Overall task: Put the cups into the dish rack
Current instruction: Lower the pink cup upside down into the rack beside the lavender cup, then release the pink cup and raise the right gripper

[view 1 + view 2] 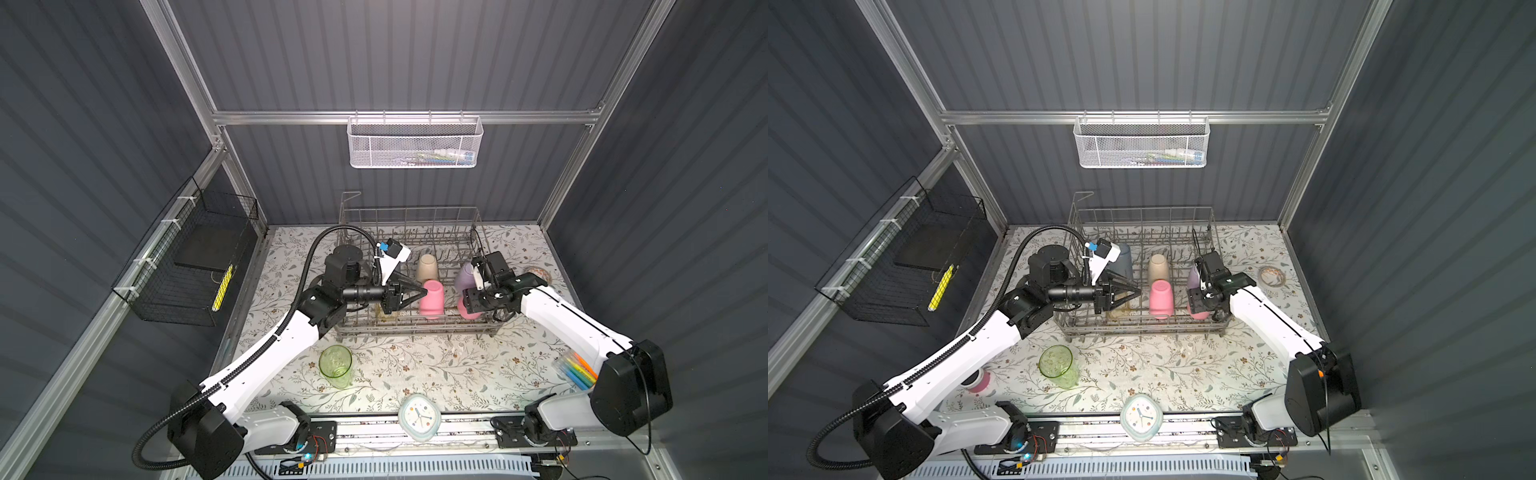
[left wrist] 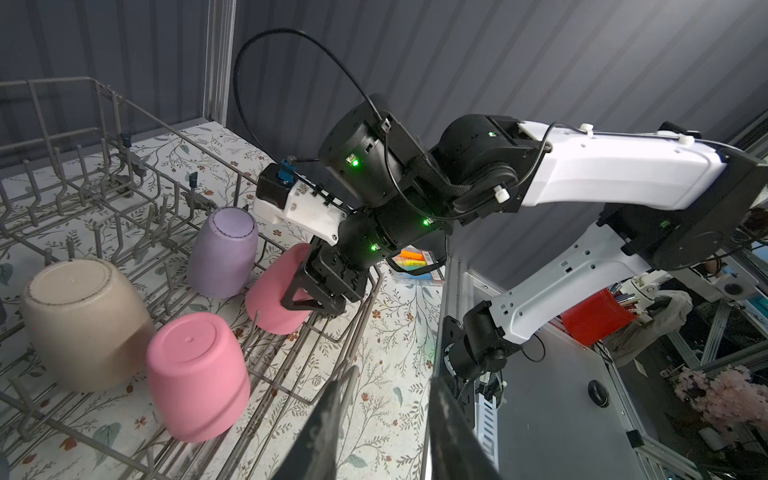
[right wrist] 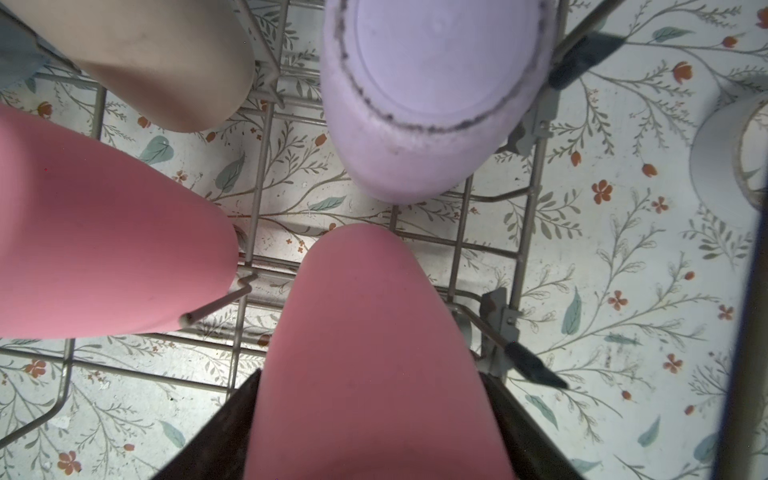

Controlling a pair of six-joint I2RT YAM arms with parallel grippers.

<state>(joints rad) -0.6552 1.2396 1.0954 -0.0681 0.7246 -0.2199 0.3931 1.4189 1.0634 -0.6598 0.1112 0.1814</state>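
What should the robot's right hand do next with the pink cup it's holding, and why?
Probably open and let go of it, as it's already in its place in the rack. The right gripper grips the pink cup, which is tilted and inside the dish rack beside the lavender cup.

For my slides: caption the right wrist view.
Right gripper grips a pink cup in the dish rack, beside lavender, beige and another pink cup.
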